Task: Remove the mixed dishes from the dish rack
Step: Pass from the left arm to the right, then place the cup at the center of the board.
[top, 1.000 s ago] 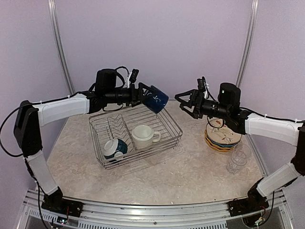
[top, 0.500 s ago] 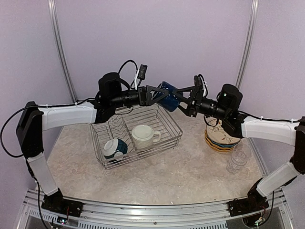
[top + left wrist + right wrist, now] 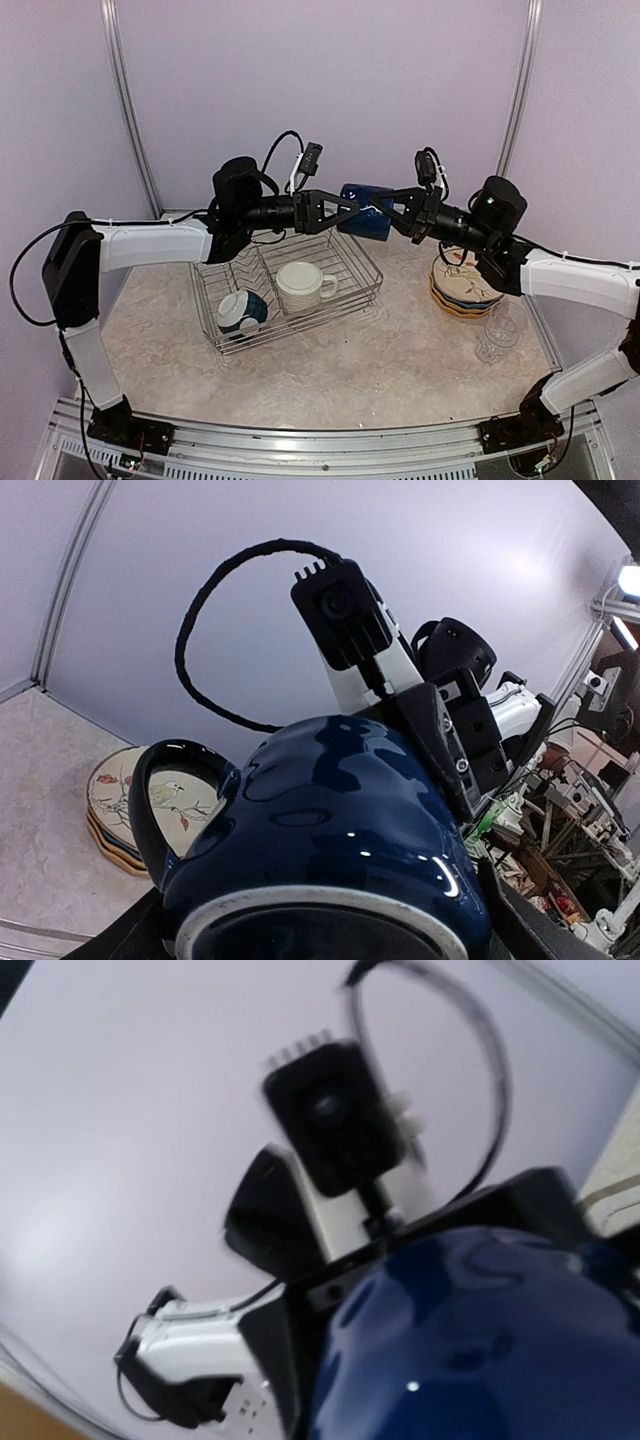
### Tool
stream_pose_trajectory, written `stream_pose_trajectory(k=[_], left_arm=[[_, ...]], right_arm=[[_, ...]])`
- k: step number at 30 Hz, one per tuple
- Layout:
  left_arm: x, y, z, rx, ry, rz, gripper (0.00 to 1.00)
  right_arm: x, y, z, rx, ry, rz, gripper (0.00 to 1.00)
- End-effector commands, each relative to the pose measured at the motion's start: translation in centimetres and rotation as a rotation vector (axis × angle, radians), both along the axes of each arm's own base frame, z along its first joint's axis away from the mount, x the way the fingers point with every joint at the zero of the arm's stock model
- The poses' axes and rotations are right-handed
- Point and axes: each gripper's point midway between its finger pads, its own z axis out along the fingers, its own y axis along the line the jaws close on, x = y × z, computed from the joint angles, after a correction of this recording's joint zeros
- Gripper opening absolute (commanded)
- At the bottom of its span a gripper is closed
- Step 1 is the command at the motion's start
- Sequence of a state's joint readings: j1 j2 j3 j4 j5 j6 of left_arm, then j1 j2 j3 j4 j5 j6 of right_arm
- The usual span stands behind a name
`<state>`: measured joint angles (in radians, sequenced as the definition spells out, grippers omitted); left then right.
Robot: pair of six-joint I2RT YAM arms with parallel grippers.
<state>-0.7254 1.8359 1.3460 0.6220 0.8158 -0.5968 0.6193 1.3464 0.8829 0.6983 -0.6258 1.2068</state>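
right jaws now clamp navy mug (image 3: 365, 208)

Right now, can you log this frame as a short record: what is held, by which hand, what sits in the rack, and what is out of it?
held item: navy mug, in the air between the two hands
left hand: closed around the mug
right hand: shut on the mug's opposite side
in dish rack: cream mug; teal-and-white bowl, tilted
out of rack: plate stack with the bird-pattern plate on top; clear glass beside it
stage: looks like a mid-air handover
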Motion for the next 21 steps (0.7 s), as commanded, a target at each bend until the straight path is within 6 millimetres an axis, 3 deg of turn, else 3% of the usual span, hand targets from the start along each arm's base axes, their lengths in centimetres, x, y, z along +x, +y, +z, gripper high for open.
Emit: stream_pose_trajectory(k=[1,7,16,19,21], left_arm=[[1.3,0.1,0.7,-0.015,-0.046,0.091,0.43],[2.7,2.5,-0.4,0.039,0.035,0.144,0.97],[3.7,6.9,-1.6,0.133,0.087,0.239,0.99],[5.0,8.6,-2.9,0.246,0.163,0.345,0.99],[5.6,9.9,-4.8,0.356,0.239,0.403,0.99]], right_arm=[[0.3,-1.4,0.8,-0.023,-0.056,-0.116,0.0],[0.9,-3.2,0.2,-0.1,-0.07,-0.219,0.0],[2.2,-5.7,-5.9,-0.399,-0.004,-0.355,0.0],[2.2,-5.9,-8.8,-0.595,0.027,-0.327,0.0],[1.6,-6.5,-11.5,-0.744,0.063,-0.298,0.0]])
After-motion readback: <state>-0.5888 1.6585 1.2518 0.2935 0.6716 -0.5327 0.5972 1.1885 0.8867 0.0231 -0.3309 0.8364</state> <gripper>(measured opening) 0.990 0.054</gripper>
